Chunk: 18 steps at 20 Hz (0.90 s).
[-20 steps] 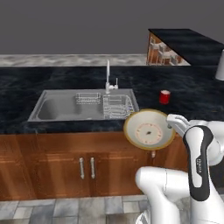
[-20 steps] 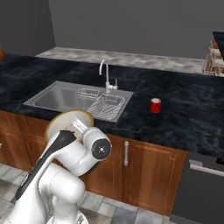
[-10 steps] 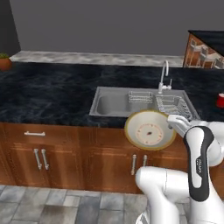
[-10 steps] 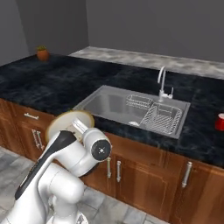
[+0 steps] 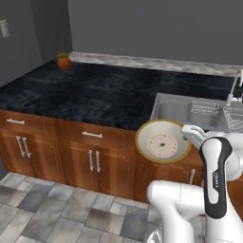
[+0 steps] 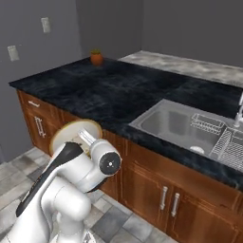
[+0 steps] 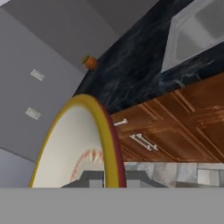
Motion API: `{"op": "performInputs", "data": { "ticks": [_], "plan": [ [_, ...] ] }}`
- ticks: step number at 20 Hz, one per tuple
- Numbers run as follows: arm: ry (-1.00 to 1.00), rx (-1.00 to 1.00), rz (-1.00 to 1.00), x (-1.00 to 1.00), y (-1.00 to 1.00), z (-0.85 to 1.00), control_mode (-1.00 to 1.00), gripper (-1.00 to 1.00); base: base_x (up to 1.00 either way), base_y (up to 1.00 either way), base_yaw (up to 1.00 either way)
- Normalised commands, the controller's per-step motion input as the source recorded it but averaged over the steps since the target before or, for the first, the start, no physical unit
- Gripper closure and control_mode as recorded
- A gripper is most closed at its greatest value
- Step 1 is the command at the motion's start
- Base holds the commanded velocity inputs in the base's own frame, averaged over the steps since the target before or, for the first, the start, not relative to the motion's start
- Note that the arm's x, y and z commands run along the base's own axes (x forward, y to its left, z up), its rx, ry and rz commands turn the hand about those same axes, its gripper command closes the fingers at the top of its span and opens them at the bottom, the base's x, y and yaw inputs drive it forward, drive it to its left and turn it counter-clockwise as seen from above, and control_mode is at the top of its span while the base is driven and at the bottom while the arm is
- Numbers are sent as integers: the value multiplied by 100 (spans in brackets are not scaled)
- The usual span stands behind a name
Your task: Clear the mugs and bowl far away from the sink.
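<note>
Jaws are clamped on the bowl's rim, so you carry it on edge, out in front of the counter. Judge it stiff, smooth and breakable, with its width levering on that 1 narrow hold; keep it from swinging.

Seen from behind the arm, left and right, both looking forward and down across the same dark surface, sink and orange pot. Hand view close along the bowl rim, rolled, facing the cabinets.
</note>
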Motion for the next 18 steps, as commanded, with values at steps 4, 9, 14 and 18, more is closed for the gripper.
{"op": "performInputs", "data": {
  "ticks": [4, 9, 14, 18],
  "plan": [
    [0, 0, 0, 0, 0, 0, 100, 100, -34, 66, 38],
    [0, 0, 0, 0, 0, 0, 100, 100, -74, 59, 34],
    [0, 0, 0, 0, 0, 0, 100, 100, -99, 48, 31],
    [0, 0, 0, 0, 0, 0, 100, 100, -100, 37, 29]
  ]
}}
